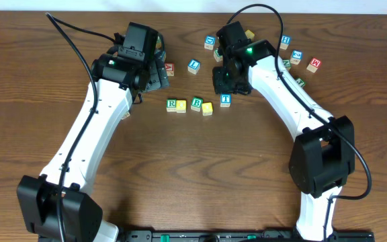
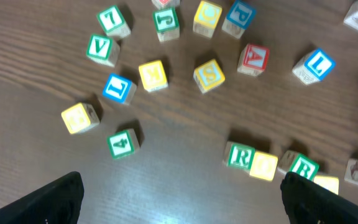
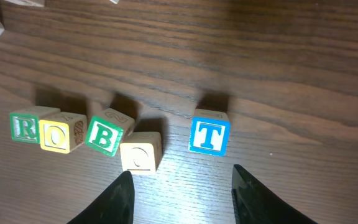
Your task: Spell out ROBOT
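Note:
A row of letter blocks lies mid-table: green R [image 1: 172, 104] [image 3: 25, 127] [image 2: 240, 156], yellow O [image 1: 181, 105] [image 3: 59, 134] [image 2: 263, 167], tilted green B [image 1: 197, 103] [image 3: 104, 136] [image 2: 303, 167], pale O [image 1: 207, 108] [image 3: 142, 152]. A blue T block [image 1: 226, 100] [image 3: 209, 134] stands apart to the right of them. My right gripper [image 3: 182, 196] [image 1: 228, 79] is open and empty, hovering just behind the gap between the pale O and the T. My left gripper [image 2: 180, 198] [image 1: 154, 74] is open and empty, left of the row.
Loose blocks lie under and around the left gripper: red A [image 2: 252, 58], blue L [image 2: 314, 65], yellow S [image 2: 209, 74], green 4 [image 2: 122, 142], green V [image 2: 100, 48]. More blocks sit at the back right near a red W [image 1: 314, 64].

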Controlling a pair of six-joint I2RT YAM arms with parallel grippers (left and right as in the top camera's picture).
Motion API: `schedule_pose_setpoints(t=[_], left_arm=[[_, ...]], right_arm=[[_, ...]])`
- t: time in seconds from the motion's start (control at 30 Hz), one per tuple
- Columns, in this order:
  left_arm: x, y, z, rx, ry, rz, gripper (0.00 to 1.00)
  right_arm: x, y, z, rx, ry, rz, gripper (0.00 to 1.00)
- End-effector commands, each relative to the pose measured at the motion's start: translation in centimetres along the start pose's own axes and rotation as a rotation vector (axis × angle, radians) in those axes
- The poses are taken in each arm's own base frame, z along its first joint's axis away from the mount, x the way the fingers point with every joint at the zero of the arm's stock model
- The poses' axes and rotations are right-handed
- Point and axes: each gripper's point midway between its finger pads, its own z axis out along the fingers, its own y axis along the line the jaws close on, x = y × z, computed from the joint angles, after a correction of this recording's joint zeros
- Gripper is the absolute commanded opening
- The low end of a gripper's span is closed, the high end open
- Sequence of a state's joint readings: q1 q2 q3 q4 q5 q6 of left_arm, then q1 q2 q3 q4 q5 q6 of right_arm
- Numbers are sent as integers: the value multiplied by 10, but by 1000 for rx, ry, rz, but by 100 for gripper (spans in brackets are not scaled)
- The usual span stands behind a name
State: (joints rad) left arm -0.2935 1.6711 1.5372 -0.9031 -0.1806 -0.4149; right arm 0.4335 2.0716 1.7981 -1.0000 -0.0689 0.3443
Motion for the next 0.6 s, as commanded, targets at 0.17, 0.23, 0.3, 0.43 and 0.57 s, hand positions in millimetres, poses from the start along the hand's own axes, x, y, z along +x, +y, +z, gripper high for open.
schedule_pose_setpoints(t=[0.17,0.23,0.3,0.43,0.57], left_arm=[[5,-3,-1,26,29,-13,64],[12,-1,4,16,47,-49,55],[18,1,13,1,70,-78,38],[31,3,34,-32,121,-108,8],[39,0,60,-58,165,-87,7]], right_arm=[[-1,2,10,4,-10,81,42],[-1,2,15,3,-10,81,41],[1,2,21,8,2,79,41],[4,-3,36,21,27,93,40],[0,-19,40,33,33,136,35]])
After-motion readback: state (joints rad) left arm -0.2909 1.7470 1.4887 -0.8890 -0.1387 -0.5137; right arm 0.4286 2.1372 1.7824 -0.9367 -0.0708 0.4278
